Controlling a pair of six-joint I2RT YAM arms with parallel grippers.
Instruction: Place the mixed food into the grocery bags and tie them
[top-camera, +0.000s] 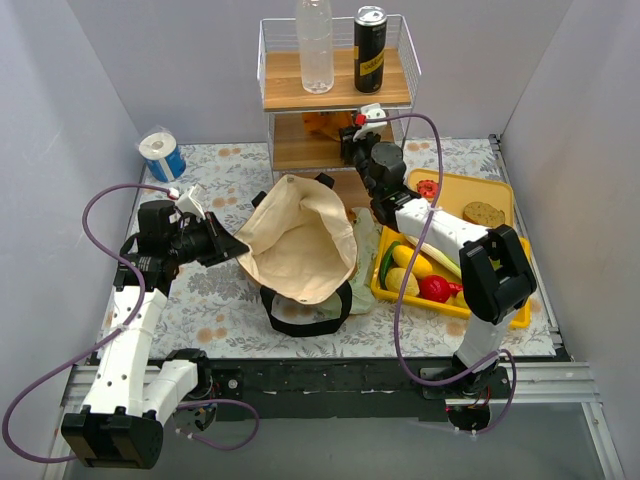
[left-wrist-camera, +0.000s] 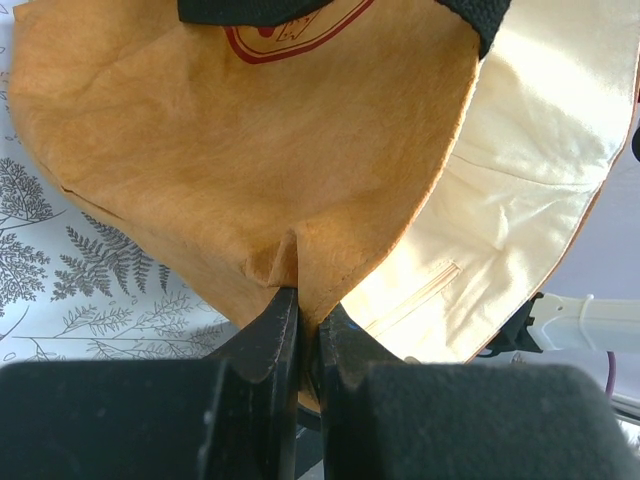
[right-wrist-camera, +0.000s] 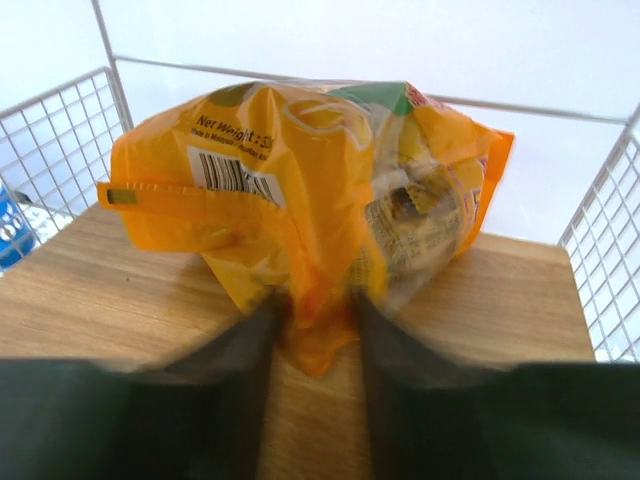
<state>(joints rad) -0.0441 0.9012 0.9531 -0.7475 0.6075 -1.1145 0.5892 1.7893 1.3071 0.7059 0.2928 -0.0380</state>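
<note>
Black fingers (left-wrist-camera: 272, 350) of the left claw (left-wrist-camera: 308, 335) fill the bottom of the left wrist view, clenched on a fold in the rim of the brown bag (left-wrist-camera: 250, 150), whose cream lining shows to the right. From above, the flower-patterned worktop (top-camera: 220, 300) carries everything. That bag (top-camera: 300, 240) stands at its middle with the mouth gaping wide and a black strap (top-camera: 300, 320) lying at its near side; the left claw (top-camera: 232, 247) grips its left edge. Behind it stands a wire rack (top-camera: 335, 90) with three wooden shelves. A yellow tray (top-camera: 470, 185) sits to the right of the bag, and the pale-green bag (top-camera: 365, 240) lies crumpled between them. The right claw (top-camera: 350, 140) reaches into the middle shelf, its fingers on either side of the bottom edge of an orange snack packet (right-wrist-camera: 300, 190); blur hides whether it is grasping the packet, so I cannot tell. The mixed food (top-camera: 420, 275) lies in the tray's near end, yellow, red, green and white pieces together. A clear bottle (top-camera: 314, 45) and a black can (top-camera: 370, 50) stand on the top shelf, and a paper roll (top-camera: 162, 155) sits at the far left
</note>
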